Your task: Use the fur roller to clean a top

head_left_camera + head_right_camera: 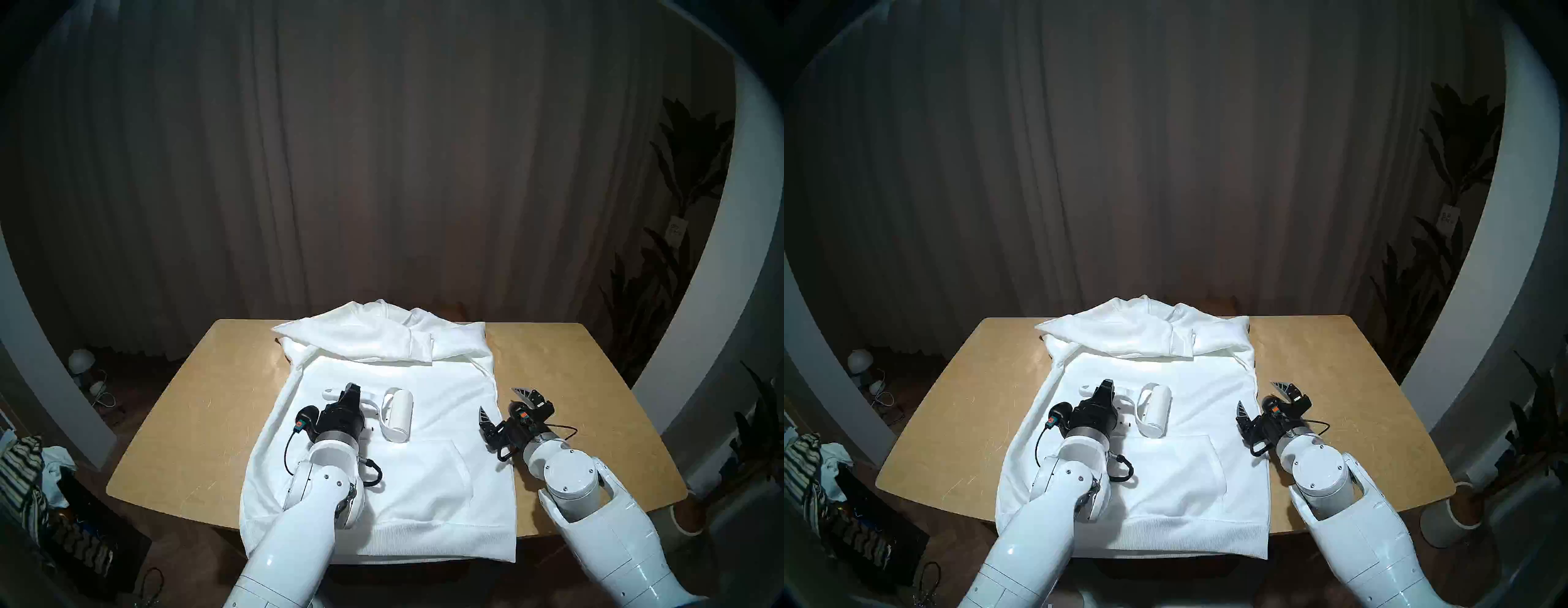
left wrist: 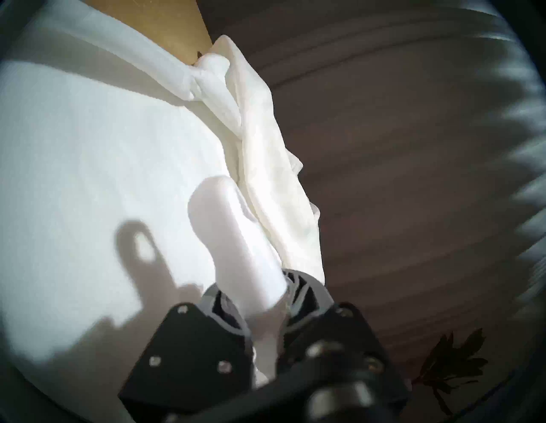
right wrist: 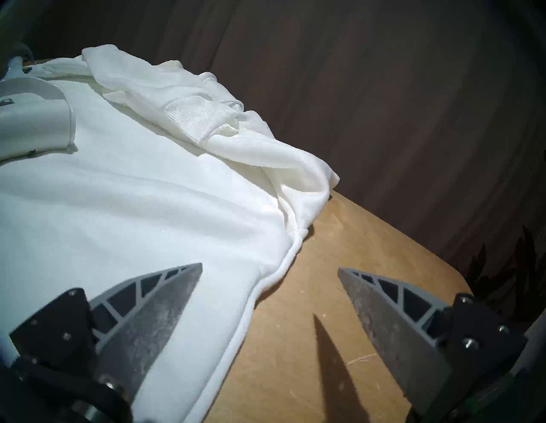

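i've got the left end effector [image 1: 348,392] clamped on the handle of the fur roller [image 1: 396,414]; wrist cam confirms, white handle pinched between the fingers [image 2: 220,307] w/ the handle's far end sticking out past them. so pickup is done imo. roller drum sits on the chest of the top [image 1: 445,407], just above the kangaroo pocket, drum axis running roughly toward/away from me. looks like it's touching the fabric but can't be 100% sure from the head view, white on white.

the top is laid flat front-up on the desk [image 1: 594,382], hood and sleeves folded over at the far end, ribbed hem hanging over the near edge.

right end effector [image 1: 502,405] is spread wide, holding nothing, hovering at the right side seam of the top, one finger over fabric and one over bare desk per the wrist cam. prob there to pin the cloth, not pressing yet afaict.

what's left: basically all the actual cleaning. can see a few dark specks on the fabric by the roller but not a cleaned vs uncleaned patch, so no way to judge coverage. i'd guess we're at the rolling stage over the chest area, w/ pocket, lower body and hood/sleeves still to cover, then put the roller down.
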`<state>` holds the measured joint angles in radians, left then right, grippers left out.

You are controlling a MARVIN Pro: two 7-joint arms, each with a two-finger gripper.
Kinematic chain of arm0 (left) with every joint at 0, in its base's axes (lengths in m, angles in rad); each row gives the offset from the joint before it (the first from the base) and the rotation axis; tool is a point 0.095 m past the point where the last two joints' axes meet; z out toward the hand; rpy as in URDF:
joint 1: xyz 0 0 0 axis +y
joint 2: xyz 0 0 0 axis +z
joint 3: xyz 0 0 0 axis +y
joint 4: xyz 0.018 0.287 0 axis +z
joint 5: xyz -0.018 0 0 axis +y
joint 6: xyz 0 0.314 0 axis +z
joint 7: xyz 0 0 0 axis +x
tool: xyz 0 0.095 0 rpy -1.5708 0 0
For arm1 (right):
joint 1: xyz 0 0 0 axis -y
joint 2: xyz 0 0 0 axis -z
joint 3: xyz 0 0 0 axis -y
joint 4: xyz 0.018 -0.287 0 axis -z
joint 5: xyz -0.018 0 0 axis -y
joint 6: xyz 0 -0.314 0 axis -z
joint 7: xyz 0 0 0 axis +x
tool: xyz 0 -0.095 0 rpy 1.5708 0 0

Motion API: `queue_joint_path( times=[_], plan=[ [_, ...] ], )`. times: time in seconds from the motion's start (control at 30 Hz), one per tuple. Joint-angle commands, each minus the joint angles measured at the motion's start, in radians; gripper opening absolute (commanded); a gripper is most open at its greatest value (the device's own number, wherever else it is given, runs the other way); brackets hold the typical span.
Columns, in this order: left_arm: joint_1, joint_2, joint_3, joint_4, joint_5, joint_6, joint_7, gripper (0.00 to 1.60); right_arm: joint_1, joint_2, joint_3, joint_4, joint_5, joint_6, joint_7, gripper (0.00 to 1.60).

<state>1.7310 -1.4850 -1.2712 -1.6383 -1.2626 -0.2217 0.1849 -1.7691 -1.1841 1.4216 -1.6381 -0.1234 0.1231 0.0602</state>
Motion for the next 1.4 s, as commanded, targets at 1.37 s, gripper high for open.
queue_joint_path(
  times=[1.37],
  plan=[
    [0.033,0.183,-0.232,-0.014,-0.048,0.078,-0.057,0.0,-0.027,-0.06,-0.052,-0.02,-0.012,0.055,-0.066,1.6]
  ],
)
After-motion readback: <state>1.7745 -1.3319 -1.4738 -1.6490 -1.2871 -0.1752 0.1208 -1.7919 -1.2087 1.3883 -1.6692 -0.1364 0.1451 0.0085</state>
